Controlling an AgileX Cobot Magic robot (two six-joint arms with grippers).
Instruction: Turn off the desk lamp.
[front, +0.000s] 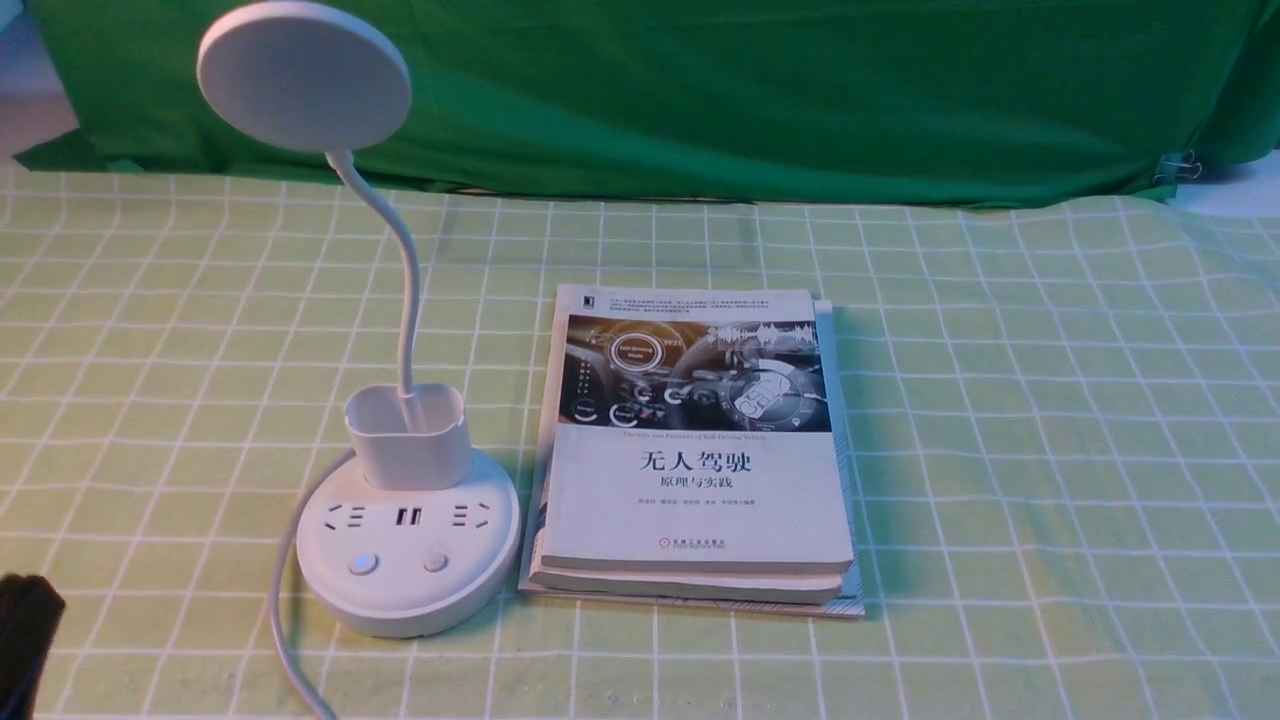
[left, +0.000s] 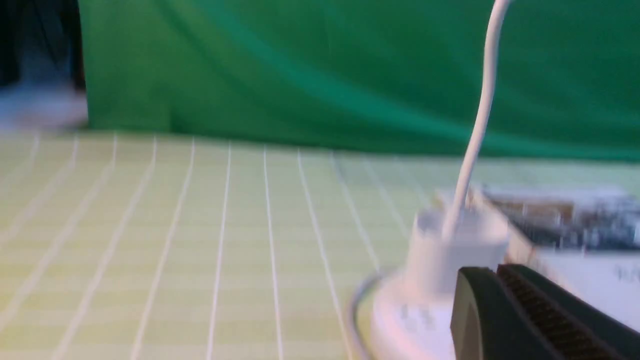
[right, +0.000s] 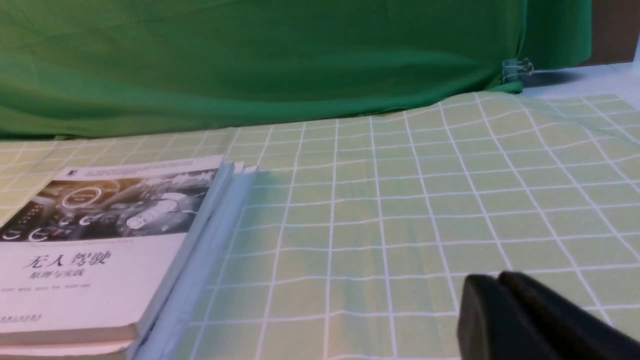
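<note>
I see the desk lamp (front: 405, 520) standing on the table (front: 1050, 400), just beside the stacked books (front: 695, 450), at their 9 o'clock. My left gripper (left: 492, 272), jaws pressed together and empty, sits at the lamp's 8 o'clock. The right gripper (right: 497, 280) is likewise closed and empty.

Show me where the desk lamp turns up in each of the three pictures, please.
Front view: the desk lamp stands at the left, head at top left, base low.
Left wrist view: blurred, at the lower right, base partly behind the left claw.
Right wrist view: not in it.
Shared landmark: the book, beside the lamp's base, shows in all three.
</note>
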